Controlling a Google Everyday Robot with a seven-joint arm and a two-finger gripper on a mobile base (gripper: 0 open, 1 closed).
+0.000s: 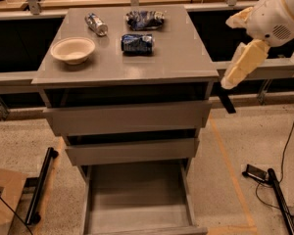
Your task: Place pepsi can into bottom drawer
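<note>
The pepsi can lies on its side on the grey cabinet top, near the middle. The bottom drawer is pulled out below the two upper drawers and holds nothing that I can see. My gripper hangs in the air to the right of the cabinet, well above the height of its top edge. It points down and to the left and holds nothing. It is well apart from the can.
A slim silver can lies at the back left of the top. A crumpled blue and white snack bag lies behind the pepsi can. A cream bowl sits at the left. Cables and a black stand lie on the floor at the right.
</note>
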